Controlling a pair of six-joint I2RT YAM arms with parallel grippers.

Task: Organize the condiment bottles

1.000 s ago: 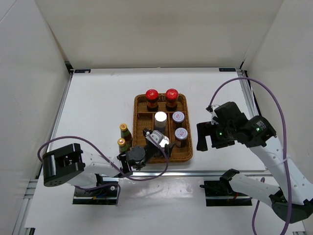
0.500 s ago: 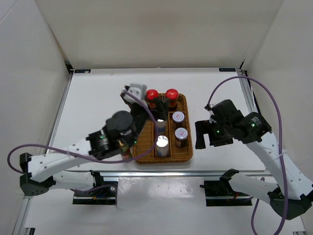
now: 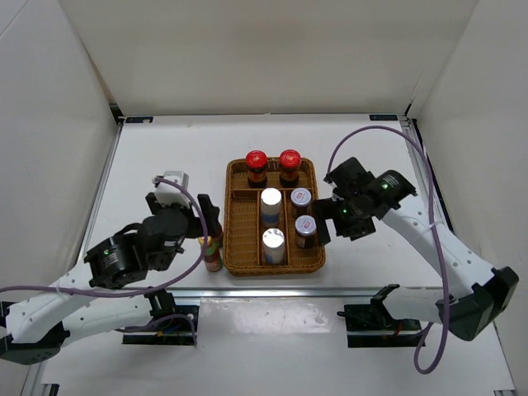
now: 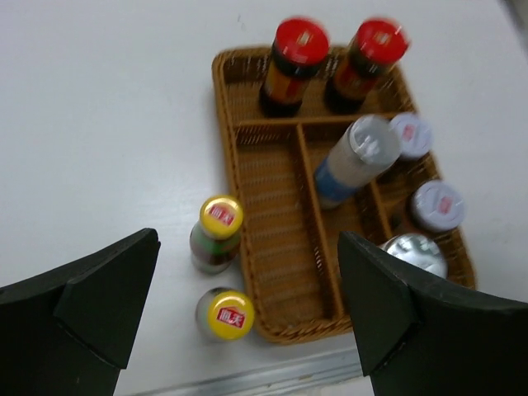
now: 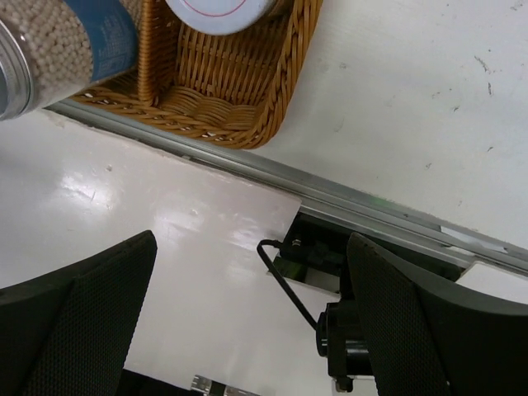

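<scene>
— Where do the bottles stand?
— Six in the wicker tray (image 3: 233,216): red-capped pair (image 3: 256,159) at the far end, silver-capped pair (image 3: 271,199) in the middle column, grey-capped pair (image 3: 300,197) on the right. The slim pair (image 4: 221,217) stands on the table (image 3: 165,157), just left of it.
— And the grippers?
— Left gripper (image 4: 247,247) and right gripper (image 5: 252,243) — jaws apart on both.

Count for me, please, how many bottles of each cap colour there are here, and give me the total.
Red-capped bottles: 2, in the wicker tray
Silver-capped bottles: 2, in the tray
Grey-capped bottles with a red mark: 2, in the tray
Yellow-capped bottles: 2, on the table beside the tray
Total: 8
</scene>
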